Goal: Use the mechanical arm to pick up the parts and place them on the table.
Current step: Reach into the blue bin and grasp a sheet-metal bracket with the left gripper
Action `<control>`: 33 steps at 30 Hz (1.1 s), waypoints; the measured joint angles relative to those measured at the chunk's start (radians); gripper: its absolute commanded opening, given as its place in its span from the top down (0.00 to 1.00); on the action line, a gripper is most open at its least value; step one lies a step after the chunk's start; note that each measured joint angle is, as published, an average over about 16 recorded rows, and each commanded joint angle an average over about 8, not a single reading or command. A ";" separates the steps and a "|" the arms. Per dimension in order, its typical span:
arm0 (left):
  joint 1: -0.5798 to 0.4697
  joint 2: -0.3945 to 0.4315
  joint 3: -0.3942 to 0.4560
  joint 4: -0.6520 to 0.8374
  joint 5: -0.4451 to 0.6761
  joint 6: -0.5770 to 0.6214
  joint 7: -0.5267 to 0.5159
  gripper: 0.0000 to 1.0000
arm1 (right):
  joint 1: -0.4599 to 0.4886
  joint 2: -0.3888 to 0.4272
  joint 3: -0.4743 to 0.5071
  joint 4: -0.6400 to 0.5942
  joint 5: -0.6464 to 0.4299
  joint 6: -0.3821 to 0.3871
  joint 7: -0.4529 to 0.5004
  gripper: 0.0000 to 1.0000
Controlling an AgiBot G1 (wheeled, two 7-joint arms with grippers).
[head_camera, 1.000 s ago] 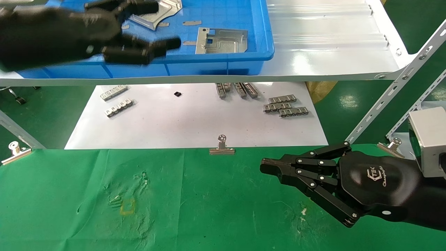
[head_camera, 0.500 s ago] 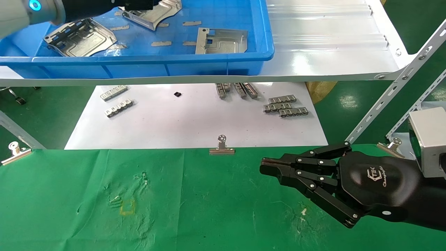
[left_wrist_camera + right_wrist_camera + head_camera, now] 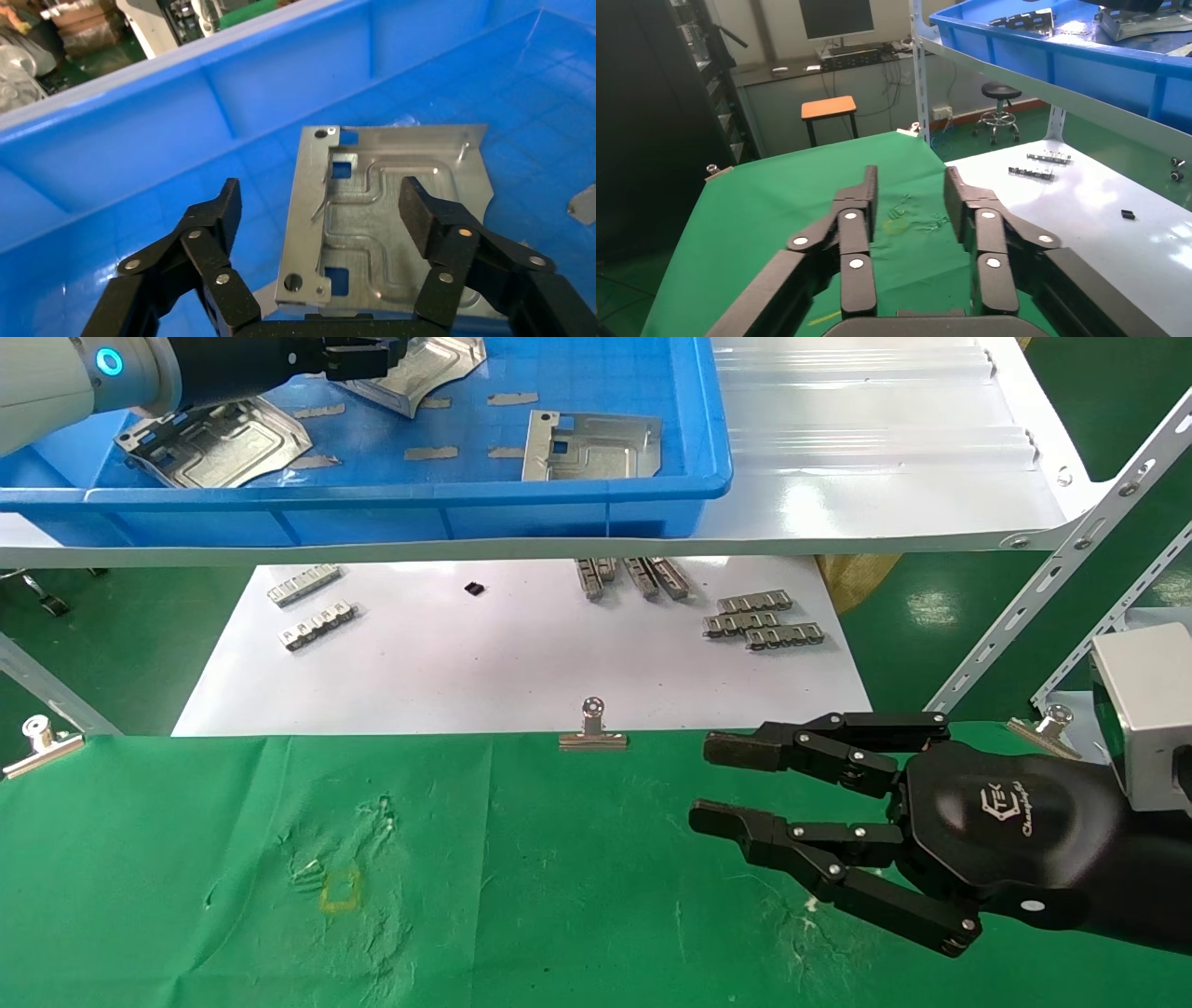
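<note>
Three silver parts lie in the blue tray (image 3: 372, 495) on the shelf: one at the left (image 3: 219, 430), one at the back (image 3: 428, 370), one at the right (image 3: 591, 447). My left gripper (image 3: 372, 356) reaches into the tray by the back part. In the left wrist view it (image 3: 320, 193) is open, with a part (image 3: 393, 203) lying flat beneath and between its fingers, not gripped. My right gripper (image 3: 710, 782) hovers open and empty over the green table (image 3: 559, 896). It also shows open in the right wrist view (image 3: 910, 189).
A white sheet (image 3: 521, 654) below the shelf carries small grey toothed strips (image 3: 764, 621) at the right and more at the left (image 3: 312, 607). Silver clips (image 3: 593, 733) hold the cloth's far edge. A slanted shelf brace (image 3: 1043, 589) stands at the right.
My left arm has moved from the tray's front edge deeper into the tray, uncovering the left part. My right gripper has opened from shut and stayed in place.
</note>
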 measured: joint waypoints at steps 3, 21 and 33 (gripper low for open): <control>-0.002 0.001 0.004 0.009 0.006 -0.003 -0.009 1.00 | 0.000 0.000 0.000 0.000 0.000 0.000 0.000 0.00; 0.007 -0.005 0.001 0.012 0.001 -0.041 -0.047 1.00 | 0.000 0.000 0.000 0.000 0.000 0.000 0.000 0.00; -0.001 -0.036 -0.020 -0.023 -0.031 0.065 -0.043 1.00 | 0.000 0.000 0.000 0.000 0.000 0.000 0.000 0.00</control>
